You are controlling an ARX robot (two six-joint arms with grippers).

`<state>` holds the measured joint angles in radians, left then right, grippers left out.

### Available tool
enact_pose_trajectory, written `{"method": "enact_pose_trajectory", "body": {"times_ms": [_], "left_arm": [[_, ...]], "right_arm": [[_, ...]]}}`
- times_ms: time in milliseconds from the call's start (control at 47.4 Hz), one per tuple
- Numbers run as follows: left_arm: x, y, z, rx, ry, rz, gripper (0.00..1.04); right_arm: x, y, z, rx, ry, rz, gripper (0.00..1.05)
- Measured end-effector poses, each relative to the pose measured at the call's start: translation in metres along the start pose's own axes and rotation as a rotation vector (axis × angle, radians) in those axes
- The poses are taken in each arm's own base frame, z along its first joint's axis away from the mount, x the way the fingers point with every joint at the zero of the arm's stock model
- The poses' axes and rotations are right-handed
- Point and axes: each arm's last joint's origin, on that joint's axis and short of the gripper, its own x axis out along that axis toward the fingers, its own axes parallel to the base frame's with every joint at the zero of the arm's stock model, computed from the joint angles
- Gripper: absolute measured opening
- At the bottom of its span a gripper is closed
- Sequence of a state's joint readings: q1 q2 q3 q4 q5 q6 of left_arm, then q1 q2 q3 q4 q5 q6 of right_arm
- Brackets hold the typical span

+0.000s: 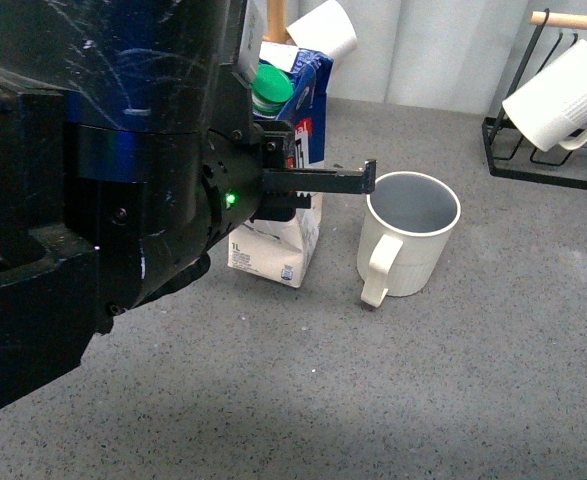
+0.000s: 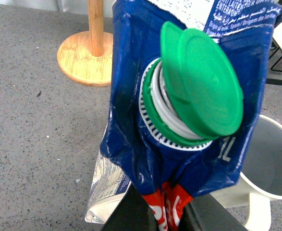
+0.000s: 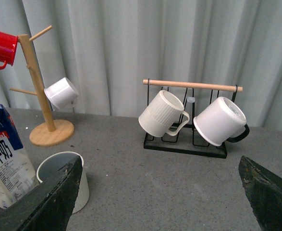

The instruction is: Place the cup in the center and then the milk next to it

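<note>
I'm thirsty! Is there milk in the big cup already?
No, the cup shows a bare grey inside in the front view, with nothing poured in.

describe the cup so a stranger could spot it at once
On the grey tabletop, look just right of the milk carton. The cup stands upright there, off-white, grey inside. The other mugs hang on racks; only it stands on the table.

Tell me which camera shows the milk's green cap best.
The left wrist view: the green cap is close, large and unobstructed. The front view shows only part of it beside the left arm. The right wrist view shows the milk at the frame's edge, cap unseen.
</note>
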<state>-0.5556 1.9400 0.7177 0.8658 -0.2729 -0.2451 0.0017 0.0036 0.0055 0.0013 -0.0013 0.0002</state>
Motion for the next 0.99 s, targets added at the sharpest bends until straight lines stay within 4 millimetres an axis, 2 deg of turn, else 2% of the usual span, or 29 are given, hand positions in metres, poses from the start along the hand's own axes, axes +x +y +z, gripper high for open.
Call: {"method": "enact_pose_trajectory", "body": {"times_ms": [211,507,739,993], "left_arm": [[0.003,-0.013,-0.002,-0.03,-0.01,-0.021,0.04],[0.007,-0.018,-0.014,-0.067,-0.008,-0.021,0.06],[0.003,-0.019,-0.012,-0.072,-0.03,-0.025,0.5],[-0.006,-0.019,0.013,-0.106,-0.105,-0.04,0.87]], "right_arm": [[0.0,0.0,0.0,0.0,0.0,0.0,0.95],[0.0,0.0,0.0,0.0,0.0,0.0,0.95],[0.0,0.0,0.0,0.0,0.0,0.0,0.95],[0.0,0.0,0.0,0.0,0.0,0.0,0.95]]}}
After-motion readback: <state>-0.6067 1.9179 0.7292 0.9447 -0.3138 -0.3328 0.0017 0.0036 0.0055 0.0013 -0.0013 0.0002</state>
